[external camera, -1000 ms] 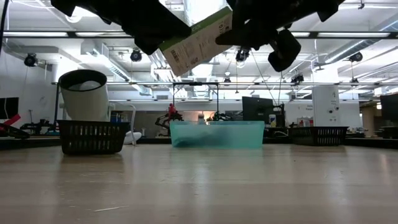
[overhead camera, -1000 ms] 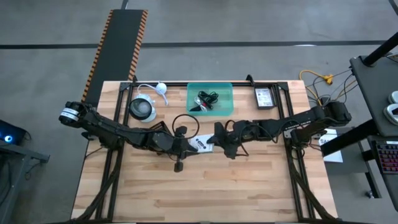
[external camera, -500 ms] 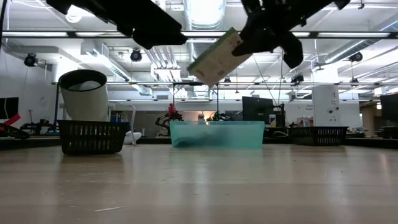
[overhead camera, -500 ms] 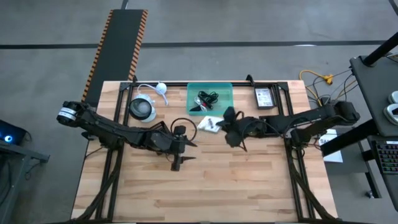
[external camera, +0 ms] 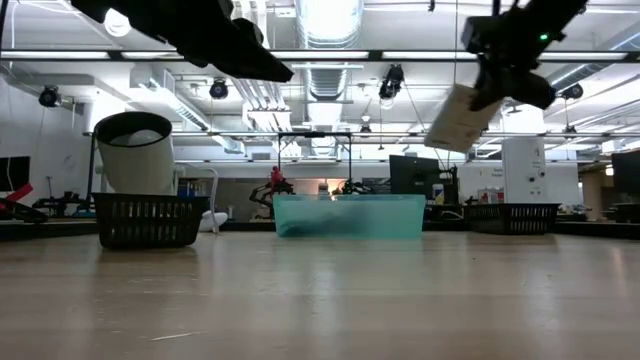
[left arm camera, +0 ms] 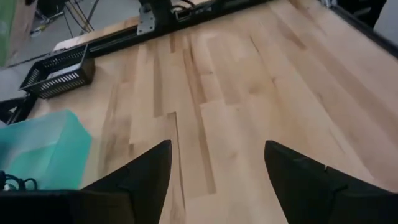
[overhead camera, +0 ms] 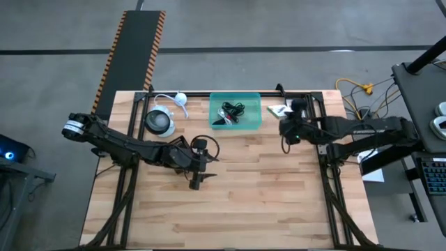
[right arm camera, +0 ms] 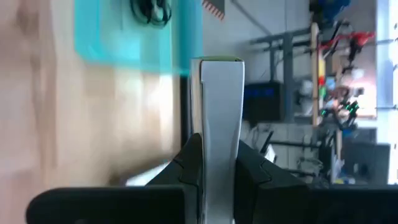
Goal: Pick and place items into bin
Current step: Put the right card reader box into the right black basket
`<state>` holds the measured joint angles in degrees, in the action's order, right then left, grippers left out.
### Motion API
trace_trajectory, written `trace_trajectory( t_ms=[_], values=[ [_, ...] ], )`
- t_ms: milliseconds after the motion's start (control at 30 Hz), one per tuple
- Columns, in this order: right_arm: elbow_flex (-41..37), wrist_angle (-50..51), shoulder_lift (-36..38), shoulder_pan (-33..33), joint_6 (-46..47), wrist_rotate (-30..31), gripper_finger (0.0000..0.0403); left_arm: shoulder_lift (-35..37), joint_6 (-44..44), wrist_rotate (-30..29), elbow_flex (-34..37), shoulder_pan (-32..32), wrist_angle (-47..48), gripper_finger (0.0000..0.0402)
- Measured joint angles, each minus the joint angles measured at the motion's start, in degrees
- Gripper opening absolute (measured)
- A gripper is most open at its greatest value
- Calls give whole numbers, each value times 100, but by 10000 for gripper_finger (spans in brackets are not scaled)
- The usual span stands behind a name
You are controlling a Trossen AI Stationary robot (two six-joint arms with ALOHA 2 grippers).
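Observation:
The teal bin (overhead camera: 235,111) stands at the table's far middle with coiled black cables (overhead camera: 232,111) inside; it also shows in the low view (external camera: 348,215). My right gripper (overhead camera: 283,127) hangs high to the right of the bin, by the black square box (overhead camera: 298,109), shut on a white printed packet (external camera: 461,117). The right wrist view shows the packet edge-on (right arm camera: 221,118). My left gripper (left arm camera: 214,152) is open and empty above the table's middle (overhead camera: 198,166). My right gripper pinches the white packet between its two fingers, one on each flat face (right arm camera: 219,158). The packet is lifted clear of the table. In the low view it hangs tilted below the gripper (external camera: 505,80), with its free end (external camera: 445,135) lowest.
A white round device (overhead camera: 159,120) with a cord (overhead camera: 174,98) sits at the far left, behind a black basket (external camera: 147,220) in the low view. Bare wood (overhead camera: 237,202) fills the table's near half. Black rails run along both table sides.
My right gripper has carried the white packet from the table's middle toward the far right, past the bin's near right corner to the black box; the packet has turned and stayed lifted. My left gripper has stayed over the middle.

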<state>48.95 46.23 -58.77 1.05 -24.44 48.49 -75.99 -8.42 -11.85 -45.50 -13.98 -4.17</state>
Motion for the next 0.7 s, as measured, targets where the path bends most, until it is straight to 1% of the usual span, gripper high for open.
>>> trace_trajectory(
  t_ms=[133,367,533,700],
  values=[
    [0,577,200,290,328,-51,30,0,-252,-55,0,0,18,239],
    [-11,1362,128,836,168,-180,30,0,-416,-70,0,13,39,239],
    [-93,1283,-15,1386,-413,-539,30,0,-599,-127,7,13,59,239],
    [-189,1094,-141,2074,-963,-557,30,-2,-593,-318,15,13,66,239]
  ],
)
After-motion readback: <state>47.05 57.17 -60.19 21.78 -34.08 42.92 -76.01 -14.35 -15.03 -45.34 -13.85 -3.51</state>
